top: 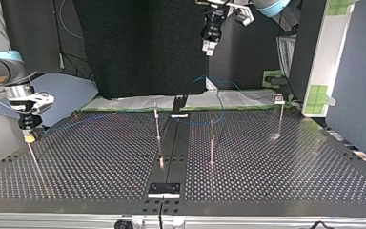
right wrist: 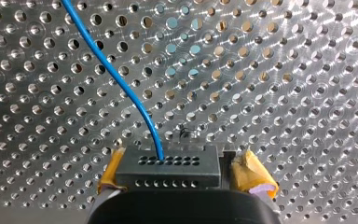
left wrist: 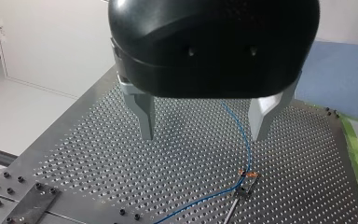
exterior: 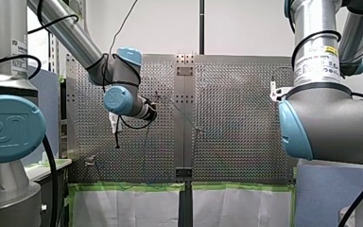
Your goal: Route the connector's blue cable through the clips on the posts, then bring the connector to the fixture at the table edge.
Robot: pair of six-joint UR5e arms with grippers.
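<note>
At the perforated metal table's (top: 100, 167) left edge in the top view, my right gripper (right wrist: 182, 173) clamps the blocky grey connector (right wrist: 168, 167) between yellow pads (right wrist: 251, 175). Its thin, glossy blue cable (right wrist: 121, 79) trails toward the slim metal posts (top: 157, 129). Routing looks unfinished: next, seat cable in a clip (left wrist: 248, 175). Near the far edge my left gripper (left wrist: 204, 136) hangs spread, empty.

A perforated metal table (top: 276, 162) with a dark strip (top: 175, 143) down its middle — green tape (exterior: 132, 187) lines one edge, white sheets (exterior: 132, 208) hang beneath. Black curtain (top: 138, 43) behind.
</note>
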